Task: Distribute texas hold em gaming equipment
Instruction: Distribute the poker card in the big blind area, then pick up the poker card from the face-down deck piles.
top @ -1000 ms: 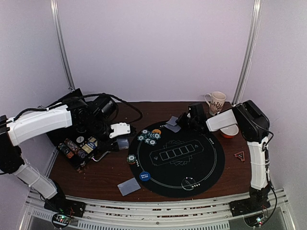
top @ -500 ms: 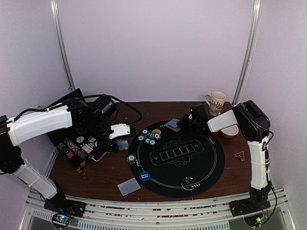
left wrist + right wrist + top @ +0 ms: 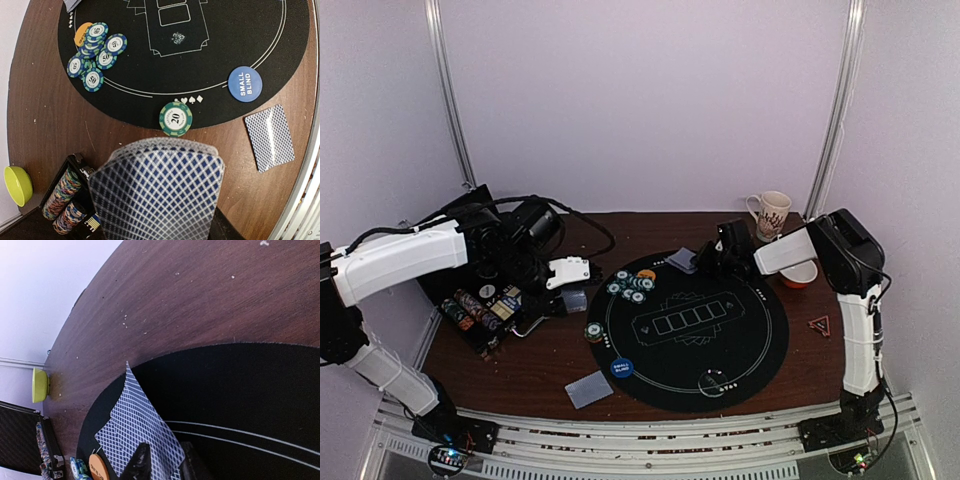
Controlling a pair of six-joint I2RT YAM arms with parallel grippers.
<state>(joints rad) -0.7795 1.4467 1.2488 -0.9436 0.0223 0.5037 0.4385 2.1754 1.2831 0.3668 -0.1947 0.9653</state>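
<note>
My left gripper (image 3: pixel 570 287) is shut on a fanned stack of blue-diamond-backed playing cards (image 3: pixel 157 192), held above the table left of the black round mat (image 3: pixel 740 330); the cards hide its fingers. My right gripper (image 3: pixel 162 465) is shut on a few cards (image 3: pixel 140 432) at the mat's far left edge, also seen in the top view (image 3: pixel 682 260). A pile of teal chips (image 3: pixel 95 52) and an orange button (image 3: pixel 81 34) lie on the mat. A green 20 chip (image 3: pixel 175 118), a blue small-blind button (image 3: pixel 245 84) and a face-down card pair (image 3: pixel 270 137) lie near the mat's near left edge.
An open black chip case (image 3: pixel 485 305) stands at the left, with a green bowl (image 3: pixel 17 185) beside it. A patterned mug (image 3: pixel 772 213) and a red-and-white bowl (image 3: pixel 800 273) stand at the far right. A red triangle (image 3: pixel 819 324) lies right of the mat.
My right gripper has shifted slightly to the right with its cards. The left arm has hardly moved.
</note>
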